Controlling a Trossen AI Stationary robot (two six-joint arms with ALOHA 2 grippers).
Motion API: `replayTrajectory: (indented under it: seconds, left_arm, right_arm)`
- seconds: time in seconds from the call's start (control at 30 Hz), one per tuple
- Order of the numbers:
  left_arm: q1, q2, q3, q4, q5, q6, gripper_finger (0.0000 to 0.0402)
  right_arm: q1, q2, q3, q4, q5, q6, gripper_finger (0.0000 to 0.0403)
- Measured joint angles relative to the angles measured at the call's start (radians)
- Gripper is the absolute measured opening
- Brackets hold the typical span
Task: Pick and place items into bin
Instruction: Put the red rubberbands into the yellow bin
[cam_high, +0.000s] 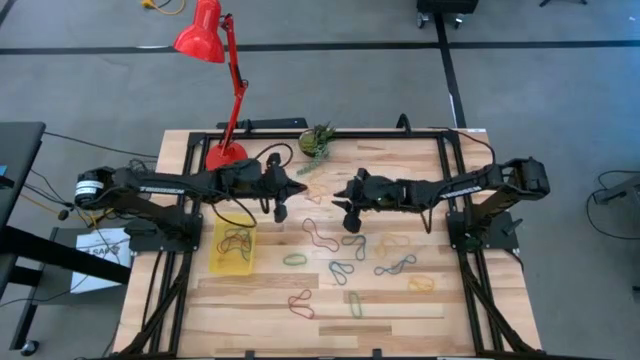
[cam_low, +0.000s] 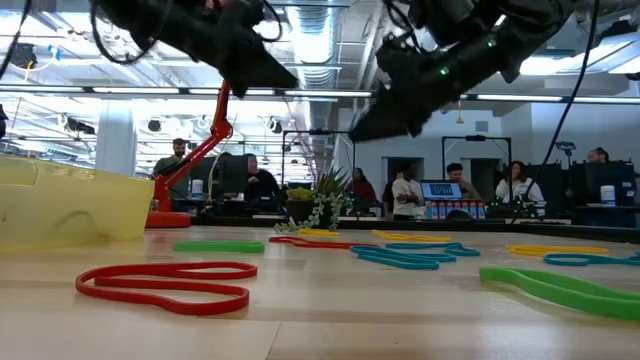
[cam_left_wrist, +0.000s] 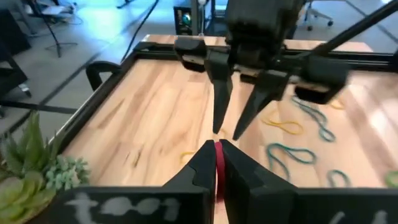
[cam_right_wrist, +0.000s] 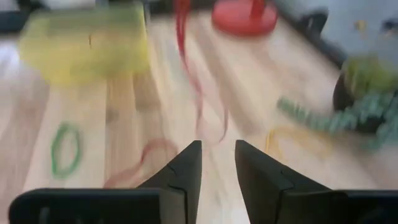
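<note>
In the low view a red band (cam_low: 165, 284) lies nearest at the lower left of the frame, a green one (cam_low: 565, 290) at the lower right, with teal and yellow loops strewn farther back on the bench (cam_low: 330, 320). These bands look feather-light, soft and floppy, lying flat against the wood, so a pinch across a single strand or where a loop twists over itself seems the surest hold; they will likely dangle and stretch when lifted, and could snag on a neighbour. From above, most loops lie in the lower middle of the frame, between the two arms and below them, while the yellow bin (cam_high: 233, 249) sits at lower left of centre with a few bands already in it. The left hand (cam_left_wrist: 217, 163) is pinched tight on a red band (cam_left_wrist: 218, 168), a thin strand showing between its fingertips; the right wrist view shows that strand (cam_right_wrist: 198, 87) hanging from above toward the bench. The right hand (cam_right_wrist: 217, 163), facing it at centre frame in the high view, has its fingers parted with nothing between them. The bench is pale wood planking inside a black rail frame, smooth enough that bands should slide. At its far edge stand a red lamp (cam_high: 212, 60) and a small green plant (cam_high: 317, 141). Beyond, the low view shows an open workroom with people seated at desks.
</note>
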Motion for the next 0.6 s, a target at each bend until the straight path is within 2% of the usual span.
replayTrajectory:
  seconds: [0.1,0.33,0.47,0.6]
  left_arm:
    - [-0.001,-0.114,0.018,-0.175,0.011,-0.028,0.0000]
    - [-0.026,-0.336,0.135,-0.783,-0.036,-0.184,0.0000]
    - [-0.072,-0.393,0.137,-1.026,-0.053,-0.331,0.0000]
    - [-0.141,-0.392,0.136,-1.238,-0.054,-0.441,0.0000]
  right_arm:
    - [0.014,0.000,0.000,-0.053,0.000,0.001,0.0092]
    - [0.025,0.000,0.000,-0.046,0.000,0.001,0.0092]
    - [0.023,0.000,0.000,-0.045,0.003,0.001,0.0092]
    - [0.023,0.000,0.000,-0.040,0.006,0.001,0.0092]
